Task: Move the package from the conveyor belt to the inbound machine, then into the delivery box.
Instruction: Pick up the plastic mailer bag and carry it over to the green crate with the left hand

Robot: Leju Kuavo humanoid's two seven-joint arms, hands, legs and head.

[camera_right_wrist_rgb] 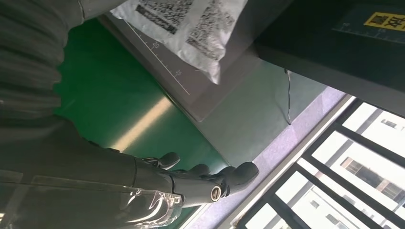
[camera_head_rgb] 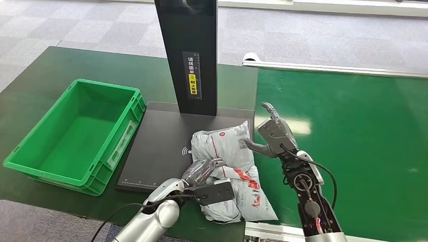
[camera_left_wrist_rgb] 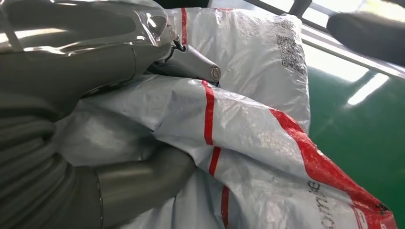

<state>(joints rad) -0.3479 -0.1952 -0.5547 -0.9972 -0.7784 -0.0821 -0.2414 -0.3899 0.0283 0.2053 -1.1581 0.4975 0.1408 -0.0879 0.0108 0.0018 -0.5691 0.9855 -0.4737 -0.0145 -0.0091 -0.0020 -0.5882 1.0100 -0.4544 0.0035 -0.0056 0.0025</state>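
The package (camera_head_rgb: 233,169), a grey-white poly mailer with red stripes and printed codes, is lying partly on the dark base plate of the inbound machine (camera_head_rgb: 161,146) and partly over the plate's right edge onto the green conveyor belt (camera_head_rgb: 353,141). Its near end is reaching towards the near edge of the worktop (camera_head_rgb: 45,80).

The left hand (camera_head_rgb: 204,171) is gripping the package at its near left side. In the left wrist view, the thumb and fingers (camera_left_wrist_rgb: 191,62) are pressing into the crumpled film from opposite sides, with a fold of the mailer between them.

The right hand (camera_head_rgb: 272,132) is hovering over the belt just beside the package's right edge. Its fingers (camera_right_wrist_rgb: 215,179) are lying extended and slightly spread, and it is holding nothing.

The machine's black upright column (camera_head_rgb: 189,50) is standing at the far edge of the base plate. The green delivery box (camera_head_rgb: 75,136) is sitting just beside the plate's left edge, near the left edge of the worktop.
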